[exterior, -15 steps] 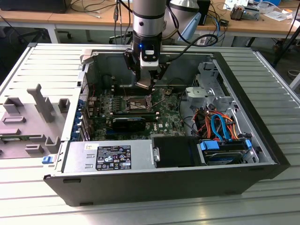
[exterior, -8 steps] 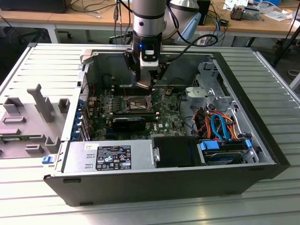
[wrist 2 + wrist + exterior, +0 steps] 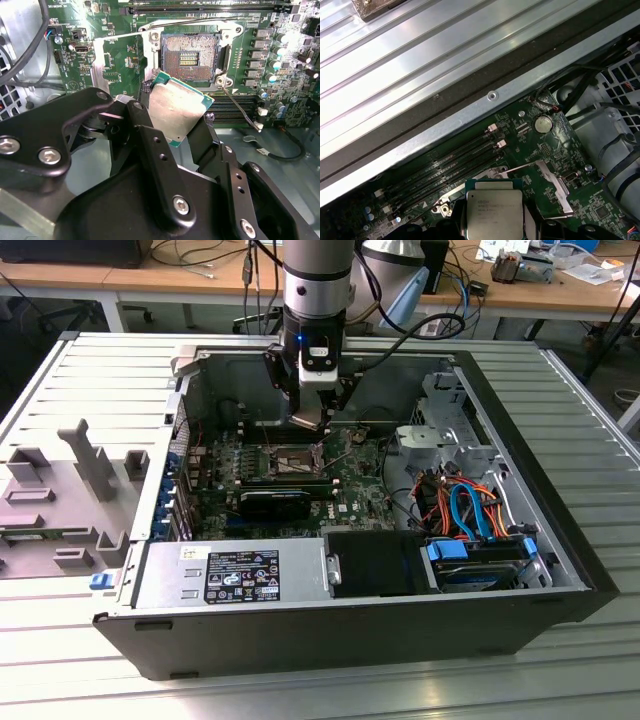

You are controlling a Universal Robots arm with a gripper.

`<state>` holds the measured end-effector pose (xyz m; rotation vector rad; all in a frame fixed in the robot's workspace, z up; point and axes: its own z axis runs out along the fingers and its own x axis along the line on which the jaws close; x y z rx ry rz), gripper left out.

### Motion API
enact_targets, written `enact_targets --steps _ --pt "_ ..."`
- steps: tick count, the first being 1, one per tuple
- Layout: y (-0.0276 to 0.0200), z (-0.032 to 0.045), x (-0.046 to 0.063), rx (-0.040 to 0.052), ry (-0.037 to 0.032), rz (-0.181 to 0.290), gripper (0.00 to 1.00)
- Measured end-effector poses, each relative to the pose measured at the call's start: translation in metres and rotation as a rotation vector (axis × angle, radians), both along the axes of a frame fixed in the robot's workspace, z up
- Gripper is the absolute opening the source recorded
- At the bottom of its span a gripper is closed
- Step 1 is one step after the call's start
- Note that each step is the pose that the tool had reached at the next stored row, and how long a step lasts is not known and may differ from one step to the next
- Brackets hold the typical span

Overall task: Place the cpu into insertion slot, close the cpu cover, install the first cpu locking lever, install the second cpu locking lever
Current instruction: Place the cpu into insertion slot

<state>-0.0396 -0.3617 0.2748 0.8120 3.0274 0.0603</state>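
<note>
In the second wrist view my gripper (image 3: 172,122) is shut on the cpu (image 3: 175,107), a flat silvery square with a green edge. It hangs tilted just above and beside the insertion slot (image 3: 189,56). The slot lies open, its contact field bare inside a shiny rim. The cpu cover (image 3: 102,60) is swung open to one side of the slot. Two thin wire levers (image 3: 241,109) stand released around it. In the exterior view the gripper (image 3: 315,412) hovers over the slot (image 3: 288,460) inside the open computer case. The first wrist view has the cpu (image 3: 492,212) over the board, with the cover (image 3: 550,182) beside it.
Long black memory slots (image 3: 235,102) run beside the socket. The case walls (image 3: 350,625) surround the board. A drive bay with blue and orange cables (image 3: 470,515) fills the exterior view's right. A grey fixture (image 3: 60,500) lies on the table at the exterior view's left.
</note>
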Motion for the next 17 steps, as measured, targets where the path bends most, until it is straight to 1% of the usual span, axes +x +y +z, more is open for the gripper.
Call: enact_targets --steps 17 --pt "0.0 -0.0001 0.0 0.0 0.0 -0.009 0.55"
